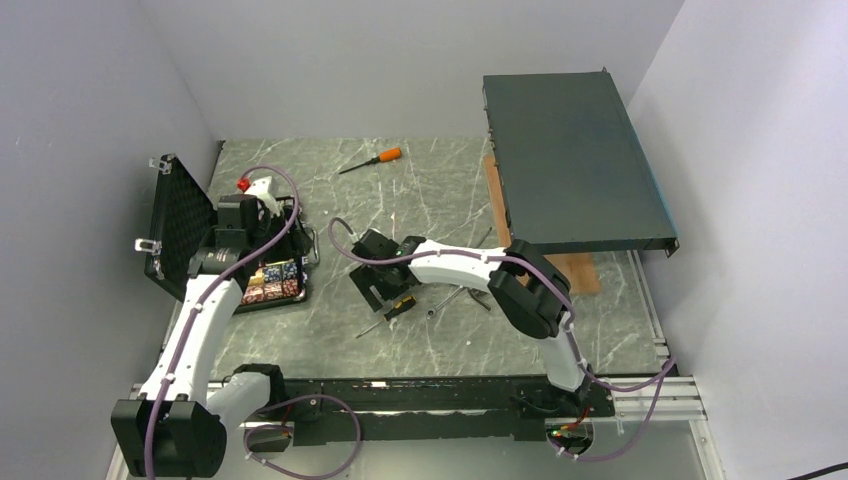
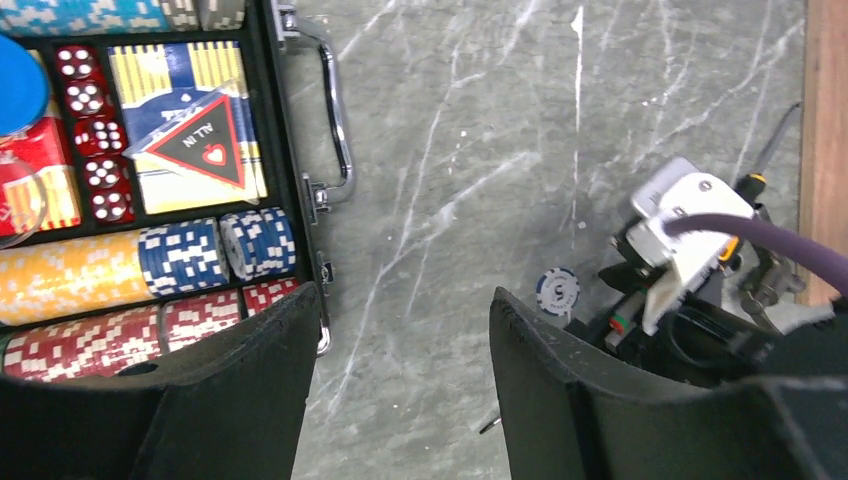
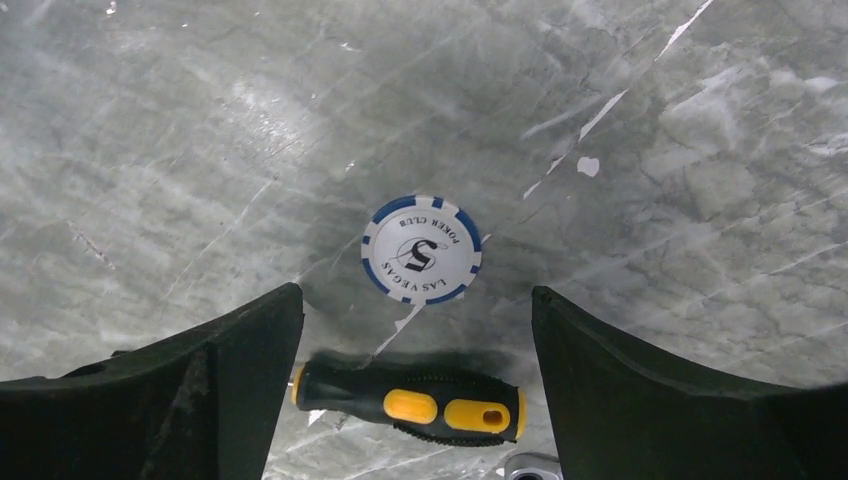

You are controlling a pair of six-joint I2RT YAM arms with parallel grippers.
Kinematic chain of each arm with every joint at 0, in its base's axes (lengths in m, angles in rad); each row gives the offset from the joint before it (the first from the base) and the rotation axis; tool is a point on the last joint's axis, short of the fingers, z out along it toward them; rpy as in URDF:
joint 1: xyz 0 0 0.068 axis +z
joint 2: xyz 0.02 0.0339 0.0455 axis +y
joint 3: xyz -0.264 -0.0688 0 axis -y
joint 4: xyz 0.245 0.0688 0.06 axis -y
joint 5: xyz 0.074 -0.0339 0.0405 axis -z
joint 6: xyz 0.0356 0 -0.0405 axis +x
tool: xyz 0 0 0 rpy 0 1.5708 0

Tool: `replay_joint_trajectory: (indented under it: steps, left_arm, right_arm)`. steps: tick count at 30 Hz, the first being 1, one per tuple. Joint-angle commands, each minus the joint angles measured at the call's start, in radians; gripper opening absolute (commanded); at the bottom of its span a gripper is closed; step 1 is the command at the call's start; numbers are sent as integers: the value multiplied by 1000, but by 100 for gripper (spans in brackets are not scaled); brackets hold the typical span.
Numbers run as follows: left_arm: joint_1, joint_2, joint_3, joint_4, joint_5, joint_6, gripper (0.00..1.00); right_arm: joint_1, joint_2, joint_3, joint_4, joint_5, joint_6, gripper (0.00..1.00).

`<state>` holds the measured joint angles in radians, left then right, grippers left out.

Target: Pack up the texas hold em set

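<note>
The small black case point(image 1: 205, 262) lies open at the left, its egg-crate foam lid point(image 1: 170, 225) raised. In the left wrist view its rim point(image 2: 283, 150) frames rows of chips point(image 2: 70, 275), red dice point(image 2: 90, 130) and cards point(image 2: 190, 130). My left gripper point(image 1: 268, 225) hangs open and empty above the case's handle side point(image 2: 400, 295). One loose white-and-blue chip point(image 3: 421, 249) lies flat on the table. It also shows in the left wrist view point(image 2: 557, 291). My right gripper point(image 1: 375, 275) is open just above the table point(image 3: 415, 295), with the chip beyond its fingertips.
A yellow-and-black screwdriver handle point(image 3: 408, 398) lies between my right fingers, below the chip point(image 1: 402, 307). An orange-handled screwdriver point(image 1: 385, 156) lies at the back. A large dark rack box point(image 1: 570, 165) rests on a wooden board point(image 1: 575, 270) at the right.
</note>
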<state>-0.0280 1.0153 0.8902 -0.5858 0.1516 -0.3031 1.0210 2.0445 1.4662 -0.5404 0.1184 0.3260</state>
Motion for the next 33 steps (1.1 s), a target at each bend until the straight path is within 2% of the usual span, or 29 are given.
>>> replay_joint_trajectory:
  steps: [1, 8, 21, 33]
  left_arm:
    - [-6, -29, -8, 60, 80, 16, 66]
    - [-6, -29, 0, 49, 82, 13, 66]
    - [-6, -37, 1, 39, 74, 10, 66]
    - [-6, -22, 0, 36, 80, 8, 66]
  right_arm:
    - [-18, 25, 81, -69, -21, 36, 84]
    - [-24, 98, 158, -124, -16, 38, 67]
    - [-1, 154, 199, -181, 37, 42, 57]
    - [-14, 120, 112, -65, -13, 46, 38]
